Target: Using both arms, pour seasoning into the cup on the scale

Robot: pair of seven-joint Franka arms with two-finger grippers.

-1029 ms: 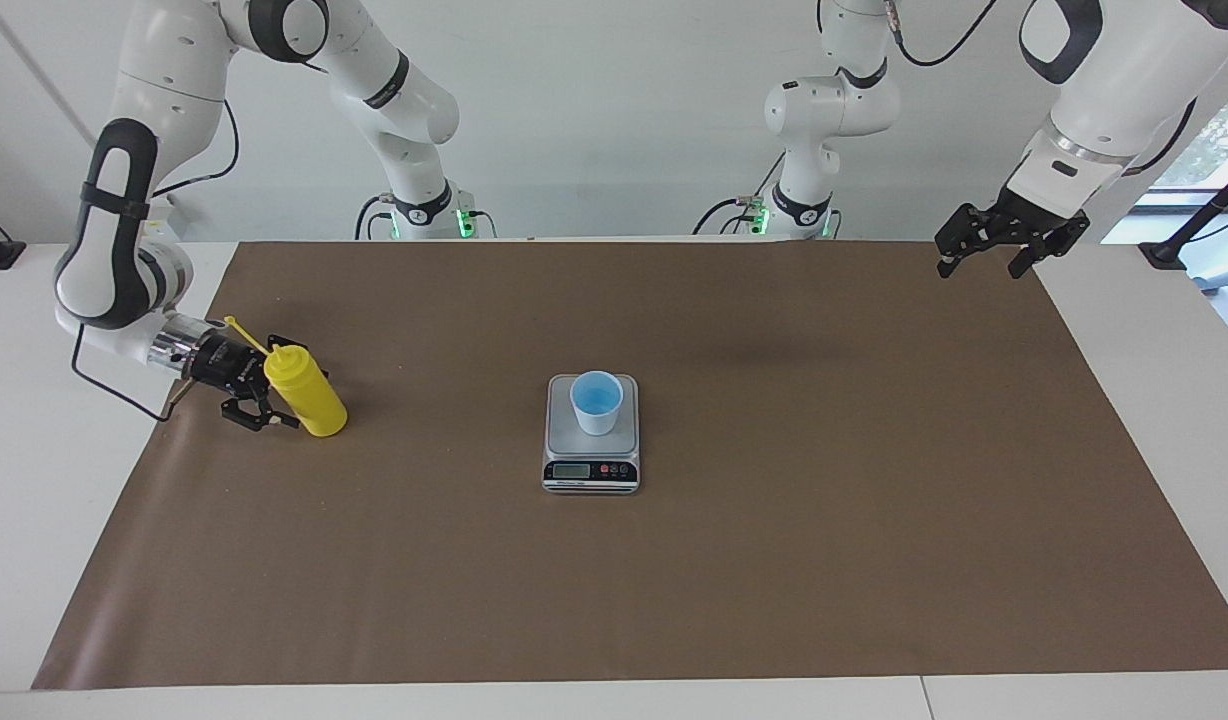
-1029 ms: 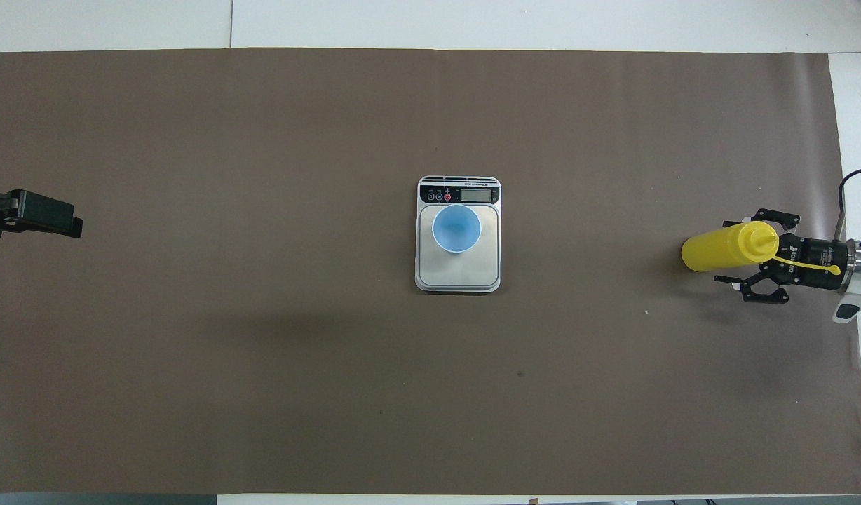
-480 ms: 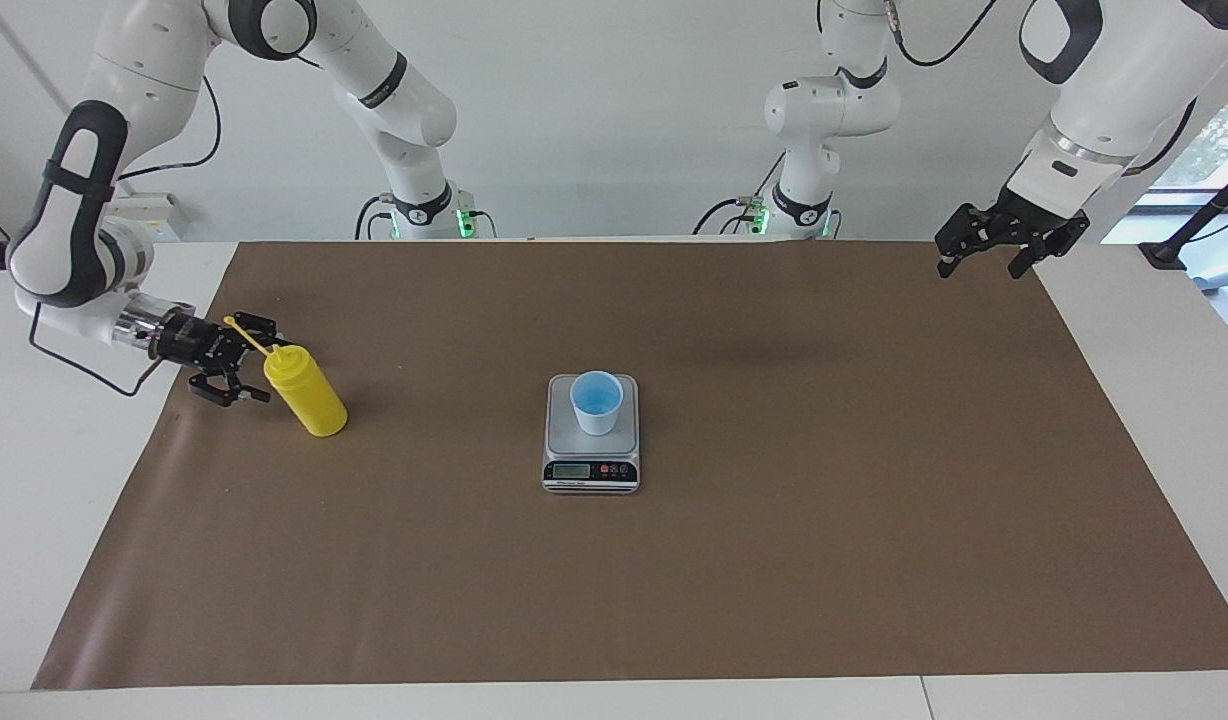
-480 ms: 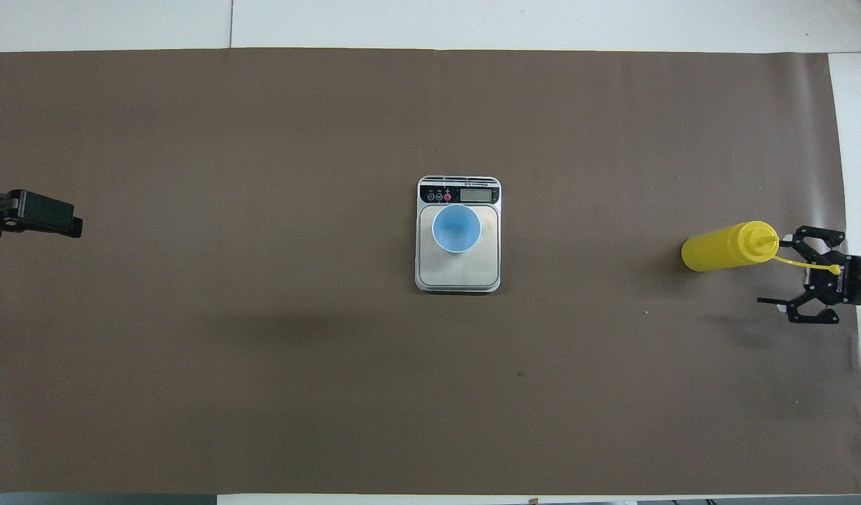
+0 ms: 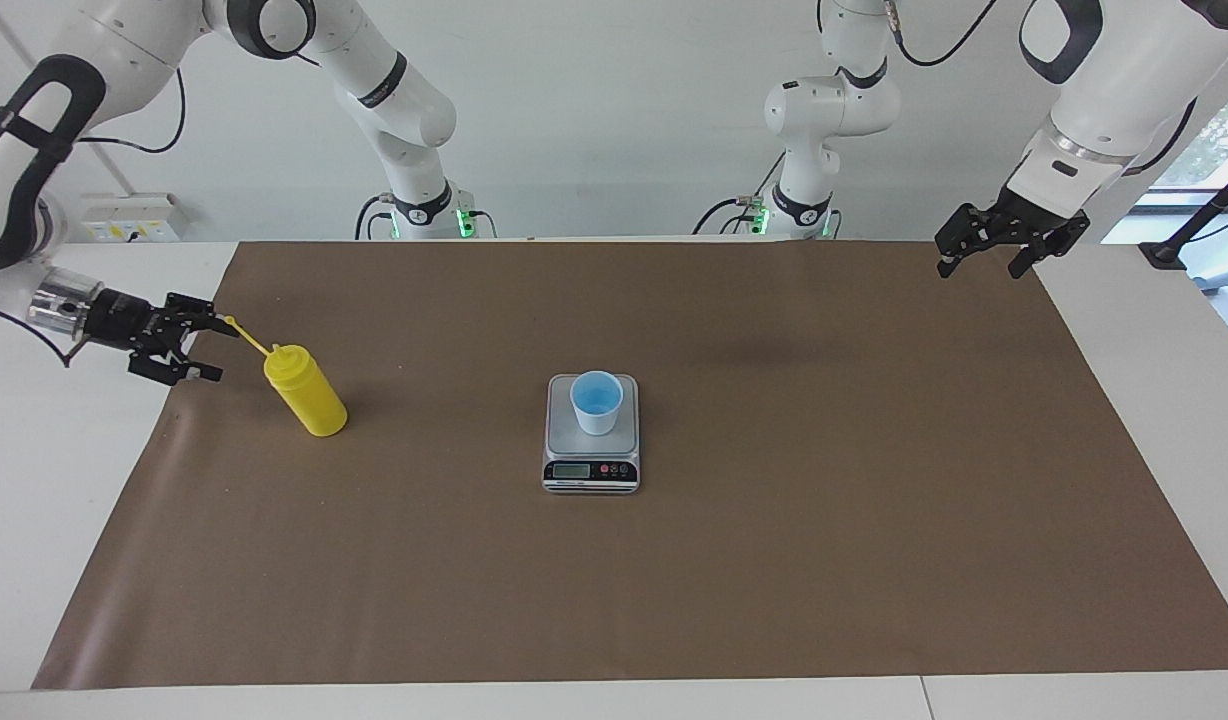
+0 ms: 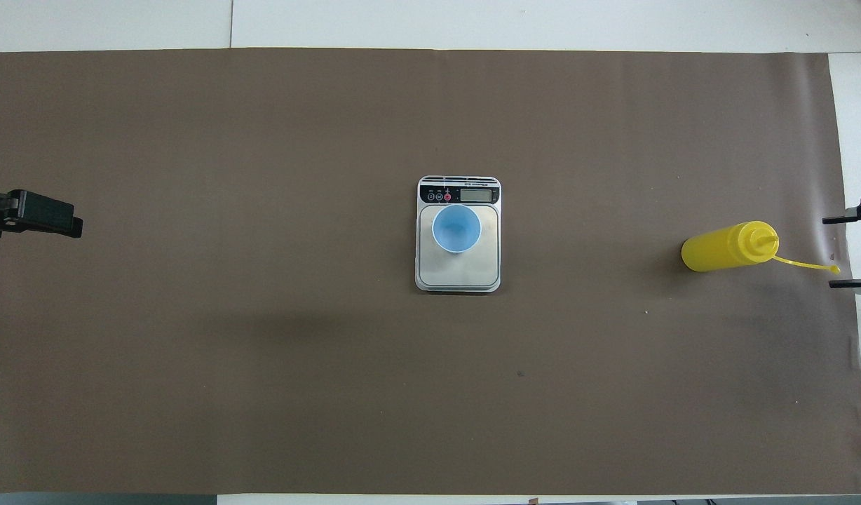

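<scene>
Jaws: both pairs are standing apart and neither is holding anything.
Right gripper (image 5: pixel 202 350): it is hanging low over the edge of the brown mat (image 5: pixel 774 560) at the right arm's end of the table, fingers pointing toward the yellow seasoning bottle (image 5: pixel 307 391) but clear of it; only the tip of the bottle's cap strap (image 5: pixel 242 330) is reaching close to the fingertips.
Left gripper (image 5: pixel 984 252): it is waiting, raised over the mat's edge at the left arm's end of the table, well apart from everything.
Seasoning: the bottle is standing upright on the mat, free of any grip, well apart from the scale (image 5: pixel 592 470) toward the right arm's end.
Cup (image 5: pixel 596 401): the light-blue cup is sitting upright on the scale's steel platform at the middle of the mat; whether anything is lying in it I cannot tell.
Step in hand: judging by the layout, the bottle is not being held, so either the pick-up is not yet made or the pour is done and the bottle is set down; these views are not settling which.
Next move: if pouring is still ahead, the right gripper is needing to close around the bottle's body, avoid the strap, carry it over the cup and tip the nozzle in without nudging cup or scale.
</scene>
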